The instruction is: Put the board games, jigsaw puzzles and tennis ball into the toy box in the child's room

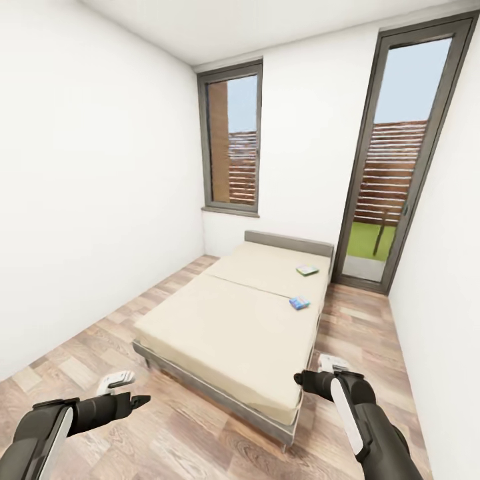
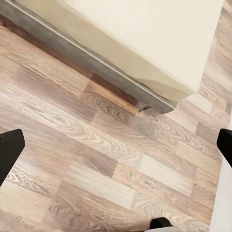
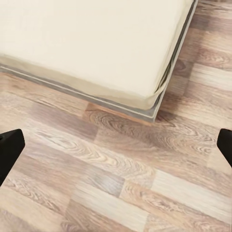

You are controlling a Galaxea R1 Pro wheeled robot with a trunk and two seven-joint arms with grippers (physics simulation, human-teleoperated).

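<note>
Both arms are held low and forward in the head view, forearms roughly level above the wood-plank floor (image 1: pixel 200 433), with the bed (image 1: pixel 227 320) ahead of them. The left gripper (image 1: pixel 137 400) sits at the lower left, pointing inward toward the bed's near corner region, and hangs over bare floor well short of the grey bed frame (image 1: pixel 200 383). The right gripper (image 1: pixel 303 380) sits at the lower right, just beside the bed's near right corner, its black wrist angled inward. In the left wrist view the fingertips (image 2: pixel 10 150) stand at opposite edges of the picture with floor planks between them, so the jaws are spread wide and hold nothing; the bed corner shows beyond them. The right wrist view gives the same: dark fingertips (image 3: pixel 9 145) far apart at each side, nothing between them, and the cream mattress (image 3: pixel 92 43) with its grey frame lying ahead. Two board games lie on the bed's far right part, well apart from both grippers: a blue carton (image 1: pixel 299 303) near the right edge, and a green-and-white carton (image 1: pixel 307 270) farther back, near the grey headboard (image 1: pixel 288 243). Neither carton touches the other. Behind the bed stand a window (image 1: pixel 233 140) and a tall glass door (image 1: pixel 393 160).
</note>
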